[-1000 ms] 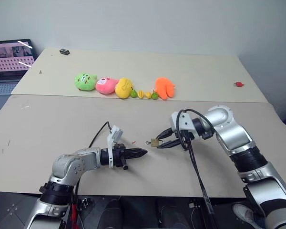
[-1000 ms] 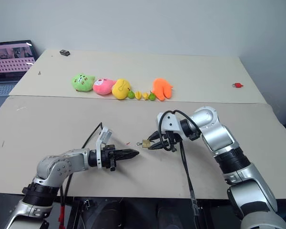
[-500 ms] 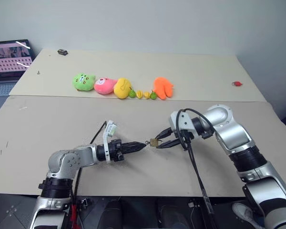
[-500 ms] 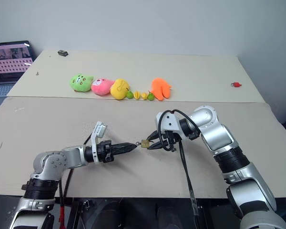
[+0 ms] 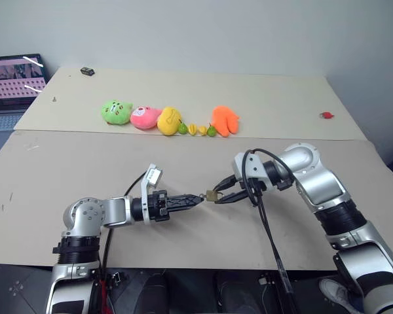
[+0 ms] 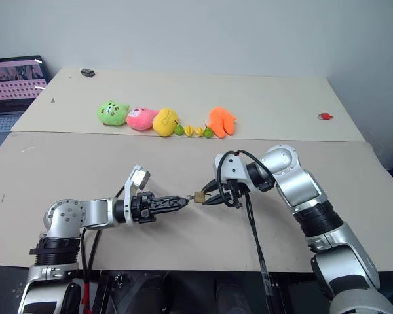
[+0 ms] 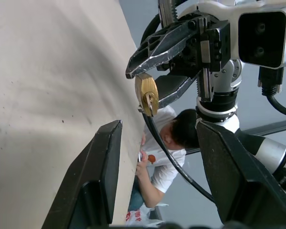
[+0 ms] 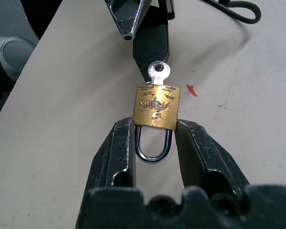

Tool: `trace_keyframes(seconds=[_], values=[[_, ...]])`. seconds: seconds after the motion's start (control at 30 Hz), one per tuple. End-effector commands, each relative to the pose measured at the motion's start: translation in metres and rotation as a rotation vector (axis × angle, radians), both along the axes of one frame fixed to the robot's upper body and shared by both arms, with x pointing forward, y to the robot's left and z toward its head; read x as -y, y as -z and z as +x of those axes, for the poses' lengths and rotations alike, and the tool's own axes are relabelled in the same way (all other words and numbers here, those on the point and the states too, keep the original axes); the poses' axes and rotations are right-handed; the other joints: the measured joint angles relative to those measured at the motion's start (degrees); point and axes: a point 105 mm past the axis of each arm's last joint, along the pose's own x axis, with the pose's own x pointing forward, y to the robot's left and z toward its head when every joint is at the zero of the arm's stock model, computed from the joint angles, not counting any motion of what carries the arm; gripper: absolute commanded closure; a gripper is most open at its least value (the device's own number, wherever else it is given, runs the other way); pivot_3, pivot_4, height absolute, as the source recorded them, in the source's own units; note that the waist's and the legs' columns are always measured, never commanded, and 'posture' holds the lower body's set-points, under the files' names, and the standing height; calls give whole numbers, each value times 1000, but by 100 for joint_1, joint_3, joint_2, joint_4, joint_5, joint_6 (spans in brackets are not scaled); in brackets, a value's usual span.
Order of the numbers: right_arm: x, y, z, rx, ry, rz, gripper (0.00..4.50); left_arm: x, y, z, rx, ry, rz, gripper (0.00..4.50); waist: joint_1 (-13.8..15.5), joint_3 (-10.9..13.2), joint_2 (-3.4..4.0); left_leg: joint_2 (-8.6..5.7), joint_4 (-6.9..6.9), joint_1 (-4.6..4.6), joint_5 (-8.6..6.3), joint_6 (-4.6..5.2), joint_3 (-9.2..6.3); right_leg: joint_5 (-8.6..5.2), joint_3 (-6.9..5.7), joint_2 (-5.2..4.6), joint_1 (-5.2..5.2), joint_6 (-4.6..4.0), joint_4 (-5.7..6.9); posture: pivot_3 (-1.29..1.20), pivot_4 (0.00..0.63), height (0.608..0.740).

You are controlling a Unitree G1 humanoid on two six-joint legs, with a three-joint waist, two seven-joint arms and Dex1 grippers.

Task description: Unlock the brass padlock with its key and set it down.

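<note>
Right gripper pinches padlock above the table. Left gripper level, tips right at the padlock's free end. Plush toys well behind.

Brass padlock: small scuffed gold block, worn lettering on its face, thin silver shackle still seated in the body. Held clear above the tan tabletop. Key: silvery, round holed head, inserted opposite the shackle.
</note>
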Motion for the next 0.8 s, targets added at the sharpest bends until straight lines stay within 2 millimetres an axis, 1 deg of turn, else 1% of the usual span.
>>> trace_keyframes(seconds=[0.03, 0.07, 0.13, 0.17, 0.2, 0.23, 0.27, 0.63, 0.73, 0.8], values=[[-1, -17, -1, 51, -20, 32, 3618, 1, -7, 6, 11, -16, -23, 2293, -2, 0, 0, 0, 0, 0, 0, 0, 0, 2, 0, 0, 0, -3, 0, 0, 150, 717], [0, -17, -1, 51, -20, 32, 3618, 1, -7, 7, 10, -19, -25, 2508, -2, 0, 0, 0, 0, 0, 0, 0, 0, 4, 0, 0, 0, -7, 0, 0, 150, 717], [0, -17, -2, 51, -20, 32, 3618, 3, -7, 7, 8, -17, -23, 3188, -3, 0, 0, 0, 0, 0, 0, 0, 0, 8, 0, 0, -1, -14, 0, 0, 150, 717], [0, -17, -2, 51, -20, 33, 3618, 3, -7, 7, 7, -14, -21, 3573, -2, 0, 0, 0, 0, 0, 0, 0, 0, 8, 0, 0, 0, -14, 0, 0, 150, 717], [0, -17, -2, 51, -20, 33, 3618, 5, -7, 7, 7, -11, -20, 4064, -2, 0, 0, 0, 0, 0, 0, 0, 0, 8, 0, 0, 0, -14, 0, 0, 150, 717], [0, -17, -2, 51, -19, 33, 3618, 6, -7, 6, 6, -9, -21, 4395, -2, 0, 0, 0, 0, 0, 0, 0, 0, 8, 0, 0, 0, -13, 0, 0, 150, 717], [0, -17, -2, 51, -19, 32, 3618, 6, -7, 6, 6, -7, -23, 4460, -1, 0, 0, 0, 0, 0, 0, 0, 0, 8, 0, 0, 0, -13, 0, 0, 150, 717], [0, -17, -3, 49, -18, 33, 3618, 16, -8, 2, 20, 20, -22, 4460, 0, 0, 0, -1, 0, 0, 0, 0, -1, 14, -1, 0, 0, -23, 0, 0, 150, 717], [-1, -17, -2, 47, -18, 33, 3618, 20, -4, -1, 122, 26, 51, 4460, 0, 0, 0, -1, 0, -1, 0, 0, -1, 14, 0, 0, 0, -23, -1, 0, 150, 717], [-1, -16, -2, 48, -17, 33, 3618, 20, -5, 5, 238, -18, 86, 4460, 0, 0, 0, -1, 0, -2, 0, -1, 0, 17, 0, 0, -1, -28, -1, 0, 150, 717]])
